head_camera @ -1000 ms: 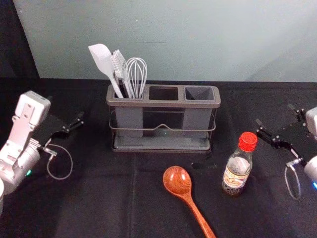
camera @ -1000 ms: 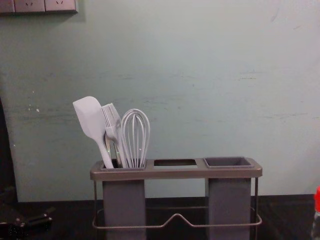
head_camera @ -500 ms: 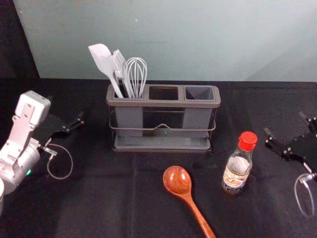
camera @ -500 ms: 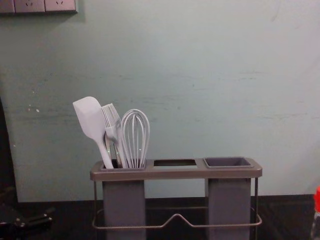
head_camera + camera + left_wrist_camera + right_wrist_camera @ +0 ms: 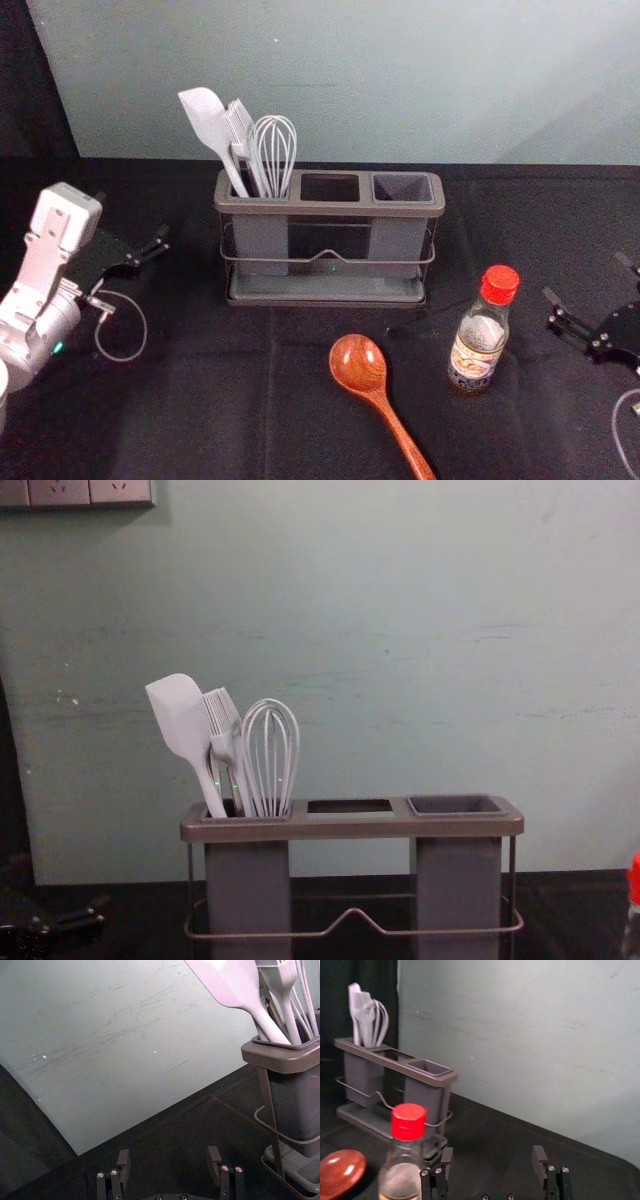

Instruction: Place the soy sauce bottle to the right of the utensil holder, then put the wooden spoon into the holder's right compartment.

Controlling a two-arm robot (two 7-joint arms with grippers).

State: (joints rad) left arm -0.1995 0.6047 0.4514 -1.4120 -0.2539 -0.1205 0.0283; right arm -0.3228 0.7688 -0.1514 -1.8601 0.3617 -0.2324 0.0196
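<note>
The right gripper (image 5: 585, 277), released and wide open, is at the right edge, near the upright bottle (image 5: 480, 350). The left gripper (image 5: 132, 218), also open, is parked at left.

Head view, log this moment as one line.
red-capped glass bottle: upright, ungripped; brown wooden spoon: lying flat; black right end effector: open, right of bottle

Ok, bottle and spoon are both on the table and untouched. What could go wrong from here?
The soy sauce bottle stands upright, with the open right gripper off to its right; a slightly misjudged approach might tip it over. The wooden spoon lies just left of the bottle, so a toppling bottle could knock it askew. Later, the spoon's wide bowl may catch on the rim of the right compartment if it goes in first.
</note>
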